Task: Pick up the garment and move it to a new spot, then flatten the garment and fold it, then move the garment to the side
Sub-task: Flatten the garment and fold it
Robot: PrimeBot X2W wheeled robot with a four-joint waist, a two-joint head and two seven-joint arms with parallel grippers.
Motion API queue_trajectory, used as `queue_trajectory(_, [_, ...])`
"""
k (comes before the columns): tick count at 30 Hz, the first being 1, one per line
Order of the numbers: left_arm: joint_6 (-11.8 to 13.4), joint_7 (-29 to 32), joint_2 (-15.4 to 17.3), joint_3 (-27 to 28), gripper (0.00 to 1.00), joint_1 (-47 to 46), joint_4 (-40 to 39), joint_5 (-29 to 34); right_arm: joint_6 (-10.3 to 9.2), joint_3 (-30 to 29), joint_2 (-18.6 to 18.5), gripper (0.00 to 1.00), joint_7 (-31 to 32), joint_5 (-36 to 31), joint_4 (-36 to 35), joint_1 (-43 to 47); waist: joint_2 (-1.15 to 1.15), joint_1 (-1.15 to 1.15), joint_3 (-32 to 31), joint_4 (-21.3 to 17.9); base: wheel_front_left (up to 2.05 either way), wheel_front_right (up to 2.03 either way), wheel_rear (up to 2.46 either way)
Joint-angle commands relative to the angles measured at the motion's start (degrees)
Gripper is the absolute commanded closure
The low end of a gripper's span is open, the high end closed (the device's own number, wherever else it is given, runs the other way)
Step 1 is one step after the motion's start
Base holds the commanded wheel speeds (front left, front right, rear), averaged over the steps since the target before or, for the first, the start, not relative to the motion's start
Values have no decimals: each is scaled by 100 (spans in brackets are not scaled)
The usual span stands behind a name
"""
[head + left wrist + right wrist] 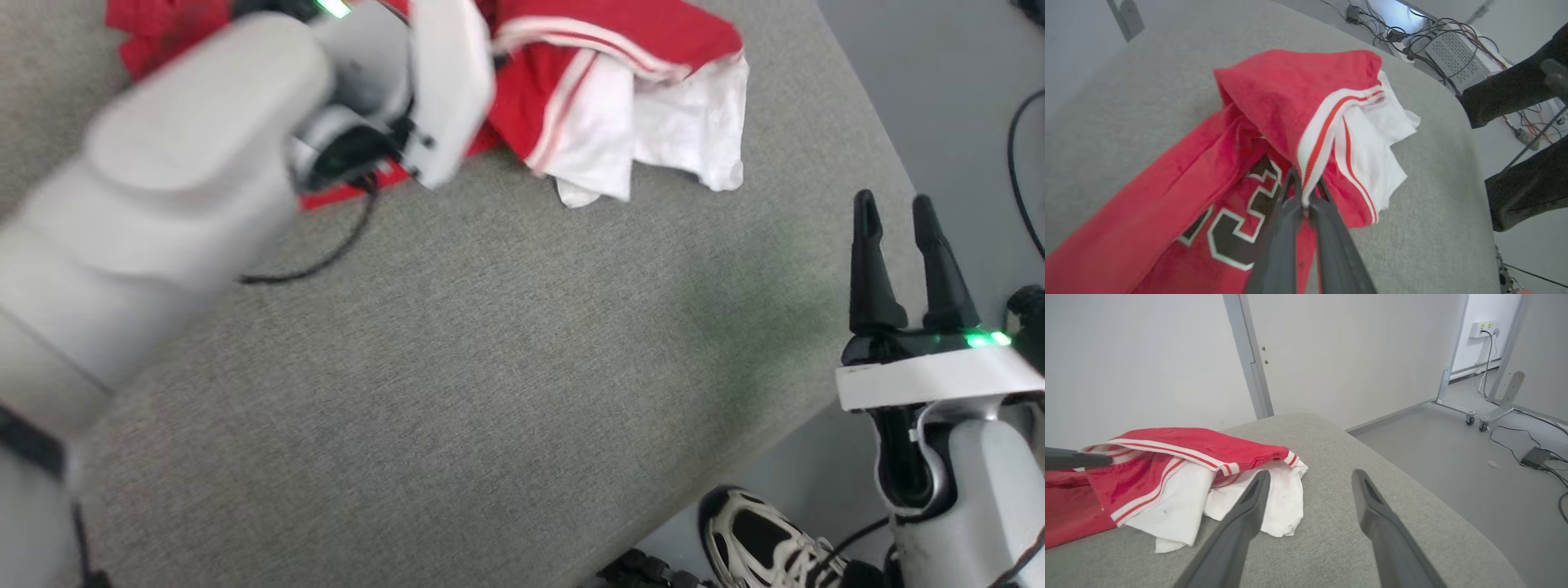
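**Left gripper has the striped trim, right gripper waits wide**

We look along the left gripper (1306, 185) and its two dark fingers are pressed together on the garment (1286, 94), pinching a fold of the red-and-white striped trim (1323, 134) right between the tips. The red cloth bunches up above the pinch and a white sleeve (1372, 163) spills off to one side. Beside the fingers we read black printed characters (1229, 237) with pale outlines on the chest.

From the head view the garment is a crumpled heap at the far end of the grey padded surface (490, 367) — red on top, white sleeve hanging toward the right edge. The pale left forearm (163, 204) is blurred and lies across the heap's left part, so from here we cannot see the pinch itself.

Over to the right gripper (894, 208): the fingers are spread apart with nothing between them. It hangs at the right edge of the surface, well apart from the garment. Its own camera shows the same — the two fingers wide, grey fabric below them, and the white sleeve just past the left fingertip.

On the floor by the near corner we spot a person's black-and-white shoe (759, 539), and dark trouser legs (1515, 94) stand past the near right side of the surface, near a tangle of cables (1433, 36).
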Motion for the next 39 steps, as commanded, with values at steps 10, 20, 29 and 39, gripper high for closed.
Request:
queue_trajectory(10, [-9, -622, 1063, 6, 100, -717, -1187, 16, 0, -134, -410, 0, 225, -158, -93, -185, 0, 0, -616, 1014, 0, 0, 0])
queue_trajectory(20, [1, -717, 2765, 10, 100, 130, -3150, 1853, 0, -407, -535, 0, 739, -337, -615, -57, 0, 0, -790, 1748, 0, 0, 0])
queue_trajectory(29, [1, -1594, 3432, 9, 100, 1959, -3107, 1914, 1, -537, -575, 0, 1013, -383, -842, 5, 0, 0, -709, 1888, 0, 0, 0])
queue_trajectory(39, [1, -1828, 3076, -4, 56, 2785, -2880, 1509, 1, -276, -755, 0, 1449, -489, -855, 1, 0, 0, -678, 1975, 0, 0, 0])
